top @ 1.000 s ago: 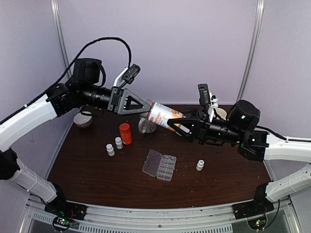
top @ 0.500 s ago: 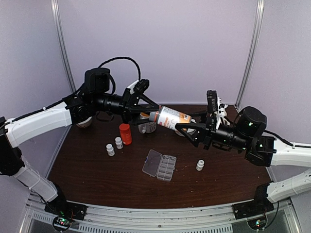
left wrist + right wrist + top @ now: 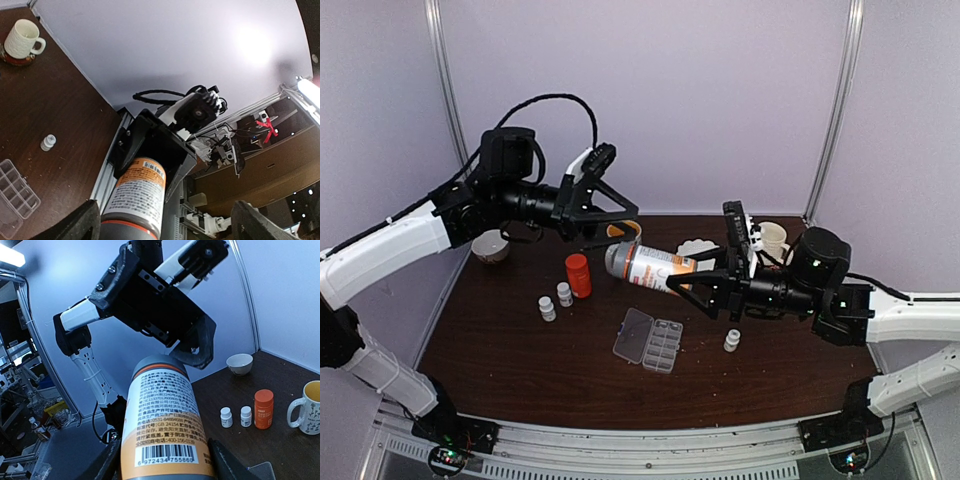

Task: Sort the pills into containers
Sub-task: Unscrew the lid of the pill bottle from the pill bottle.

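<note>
My right gripper (image 3: 692, 283) is shut on a large grey-capped bottle with an orange and white label (image 3: 655, 268) and holds it tilted above the table; the bottle fills the right wrist view (image 3: 162, 425) between my fingers (image 3: 165, 467). My left gripper (image 3: 618, 222) is open, just above and left of the bottle's cap, not touching it; in the left wrist view (image 3: 165, 222) the jaws stand wide apart around the bottle (image 3: 137, 192). The clear organizer box (image 3: 651, 341) lies on the table below with its lid open, and also shows in the left wrist view (image 3: 16, 192). I cannot make out any pills.
An orange bottle (image 3: 578, 274) and two small white bottles (image 3: 547, 308) (image 3: 564, 293) stand at the left. Another white bottle (image 3: 731, 341) is right of the organizer. A bowl (image 3: 491, 246), a mug (image 3: 775, 238) and a white dish (image 3: 698, 247) are at the back.
My left gripper has opened and come off the bottle's cap end. My right gripper has lowered the bottle.
</note>
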Robot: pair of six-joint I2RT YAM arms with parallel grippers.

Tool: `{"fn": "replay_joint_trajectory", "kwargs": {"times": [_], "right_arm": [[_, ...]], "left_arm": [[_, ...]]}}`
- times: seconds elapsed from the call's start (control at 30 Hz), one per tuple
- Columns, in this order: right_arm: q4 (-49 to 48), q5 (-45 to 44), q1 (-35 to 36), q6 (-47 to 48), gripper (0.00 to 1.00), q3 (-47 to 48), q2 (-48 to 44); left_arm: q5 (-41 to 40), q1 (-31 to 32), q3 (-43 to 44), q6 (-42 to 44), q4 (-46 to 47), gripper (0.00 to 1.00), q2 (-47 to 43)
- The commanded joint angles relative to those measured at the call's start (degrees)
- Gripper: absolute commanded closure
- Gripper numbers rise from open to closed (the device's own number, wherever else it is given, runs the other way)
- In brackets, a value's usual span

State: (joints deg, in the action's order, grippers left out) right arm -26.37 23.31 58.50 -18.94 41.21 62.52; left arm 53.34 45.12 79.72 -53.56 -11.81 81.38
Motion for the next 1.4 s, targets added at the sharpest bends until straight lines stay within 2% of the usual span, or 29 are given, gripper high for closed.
{"fn": "replay_joint_trajectory", "kwargs": {"times": [0.0,0.07,0.2,0.33,0.47,0.53,0.6,0.7,0.83,0.97,1.13,1.37], "right_arm": [[-3.46,4.77,0.04,-8.56,1.00,1.79,1.82],[-4.99,5.09,-0.10,-11.28,1.00,1.50,2.37],[-8.25,6.39,-0.31,-17.36,1.00,1.21,3.60],[-11.91,9.07,-0.73,-24.03,1.00,2.08,6.04],[-15.68,12.82,-1.08,-29.86,1.00,3.55,9.27],[-19.82,14.55,-1.34,-33.19,1.00,3.74,11.17],[-25.63,15.83,-1.58,-37.31,1.00,3.43,13.31],[-39.09,17.73,-1.72,-45.73,1.00,2.88,17.77],[-56.50,19.63,-1.81,-55.73,1.00,3.87,25.47],[-64.82,19.60,-1.81,-59.13,1.00,5.47,31.25],[-65.01,19.87,-1.63,-57.89,1.00,7.17,33.28],[-65.04,20.41,-1.63,-58.86,1.00,9.50,35.68]], "left_arm": [[-2.04,-1.54,2.27,8.86,-2.61,0.02,-2.44],[-3.67,-2.21,3.41,13.47,-6.21,0.02,-2.98],[-12.22,-3.36,4.15,26.23,-13.20,0.02,-6.36],[-18.08,-3.38,-0.58,40.01,-9.15,0.02,-12.73],[-14.97,-3.40,-11.01,55.66,0.84,0.02,-22.20],[-14.79,-3.42,-15.61,60.80,3.56,0.02,-26.39],[-13.57,-3.42,-16.48,66.70,1.42,0.02,-27.46],[-7.65,-3.38,-15.56,76.92,-4.95,0.02,-27.41],[-6.37,-3.38,-15.39,78.83,-5.88,0.02,-27.34],[-5.54,-3.38,-12.50,82.15,-12.00,0.02,-25.96],[-5.54,-3.38,-11.39,83.66,-16.81,0.02,-25.75],[-6.84,-2.57,-11.18,84.00,-18.06,0.02,-24.75]]}}
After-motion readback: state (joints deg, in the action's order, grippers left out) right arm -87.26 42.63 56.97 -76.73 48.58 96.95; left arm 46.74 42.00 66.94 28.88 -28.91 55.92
